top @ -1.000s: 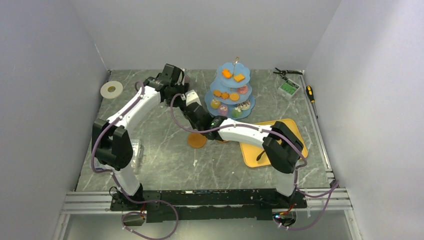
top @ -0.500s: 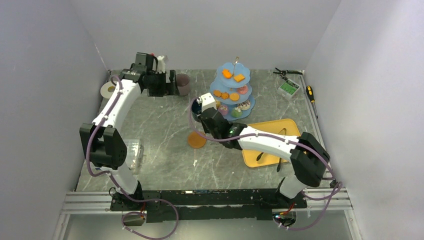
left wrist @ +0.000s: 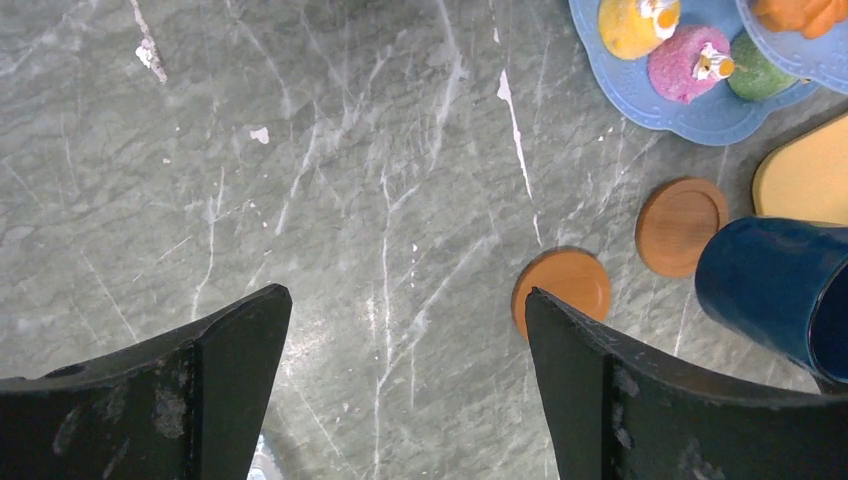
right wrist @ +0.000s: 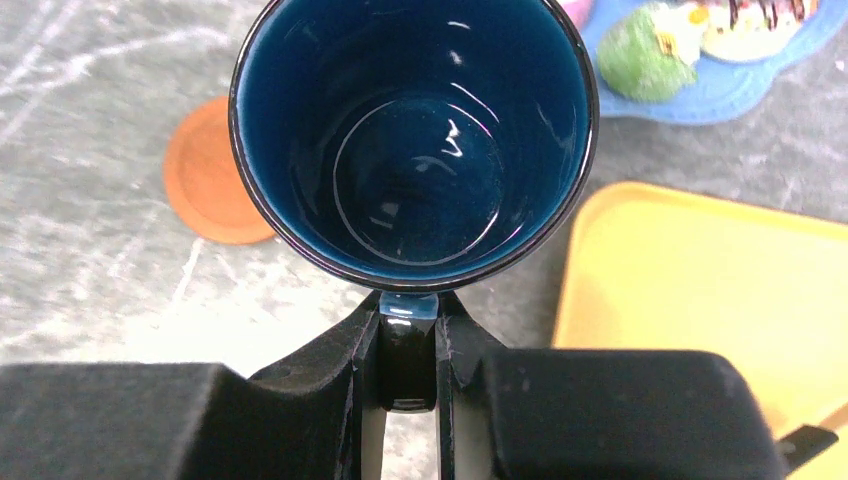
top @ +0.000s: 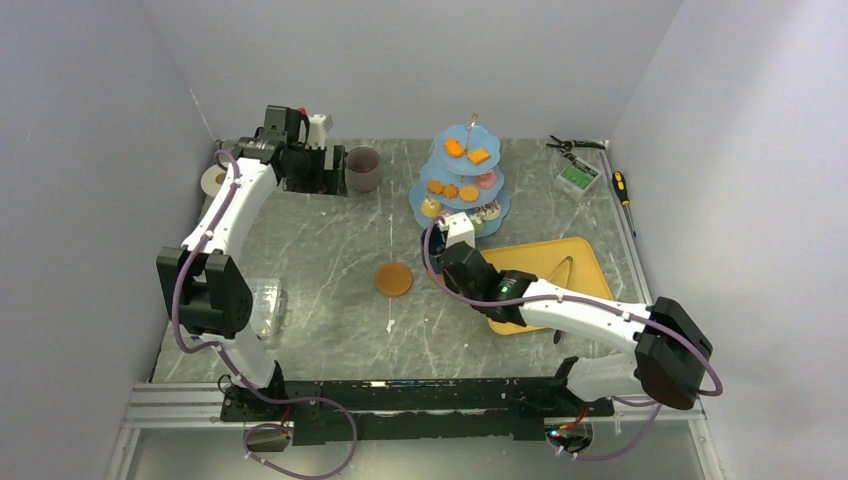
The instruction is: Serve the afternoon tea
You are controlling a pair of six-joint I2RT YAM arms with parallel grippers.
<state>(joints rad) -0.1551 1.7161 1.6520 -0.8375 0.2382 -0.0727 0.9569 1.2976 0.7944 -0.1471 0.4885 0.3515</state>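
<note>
- Handle of dark blue mug (right wrist: 415, 140) pinched tight between the two fingers of right gripper (right wrist: 408, 335); mouth of mug turned toward the wrist camera, inside bare and glossy.
- Seen from above, that grip just right of the middle of the table (top: 330, 250), at about 3 o'clock, between stand and yellow tray (top: 575, 262).
- Fingers of left gripper (left wrist: 405, 293) spread wide apart, nothing between them; parked at 11 o'clock of the table, just beside the mauve mug (top: 362, 168), on its 9 o'clock side. Cannot tell whether touching.
- Mauve mug upright on the table top.
- Light-blue stand (left wrist: 700, 112) at 1 o'clock, with orange biscuits (top: 465, 151) on the top tier and small cakes (left wrist: 690, 70) in yellow, pink and green on the bottom tier.
- Brown coaster (top: 394, 279) flat near the middle of the table; second coaster (left wrist: 682, 226) at its 3 o'clock, apart from it, near the foot of the stand and close to the held mug.
- White tape roll (top: 213, 180) at 10 o'clock, partly behind the left arm.
</note>
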